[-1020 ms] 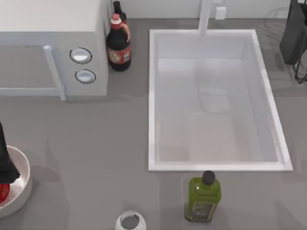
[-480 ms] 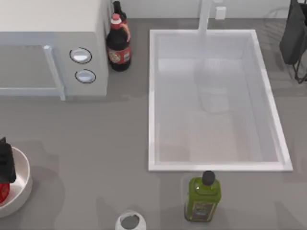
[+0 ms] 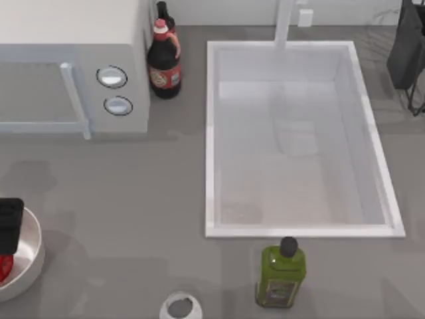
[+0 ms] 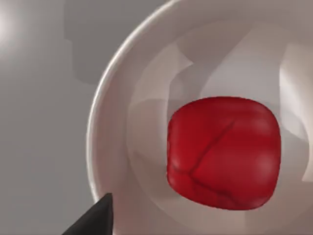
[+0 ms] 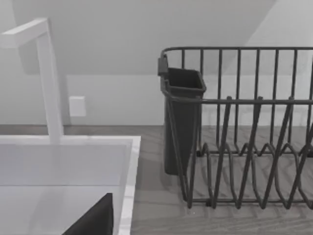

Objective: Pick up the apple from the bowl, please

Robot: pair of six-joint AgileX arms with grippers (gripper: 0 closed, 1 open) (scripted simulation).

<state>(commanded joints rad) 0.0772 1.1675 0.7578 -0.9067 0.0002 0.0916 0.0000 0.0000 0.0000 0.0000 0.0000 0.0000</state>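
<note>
From the top view, our left gripper (image 3: 9, 226) hangs over the off-white bowl (image 3: 30, 256) at the table's left edge, with the red apple (image 3: 4, 267) lying inside the bowl just under it. We cannot tell whether its fingers are spread or closed. A microwave (image 3: 73, 66) stands at the back left, a red-labelled dark bottle (image 3: 164, 63) beside it, a white sink (image 3: 299, 139) right of centre, and a green bottle (image 3: 281, 274) in front of the sink.

In the left wrist view, the apple (image 4: 223, 152) rests on the bowl's (image 4: 105, 142) pale inside, with nothing gripping it.

In the right wrist view, we face a dark dish rack (image 5: 239, 132) and the sink (image 5: 128, 161) with its faucet (image 5: 46, 78).
</note>
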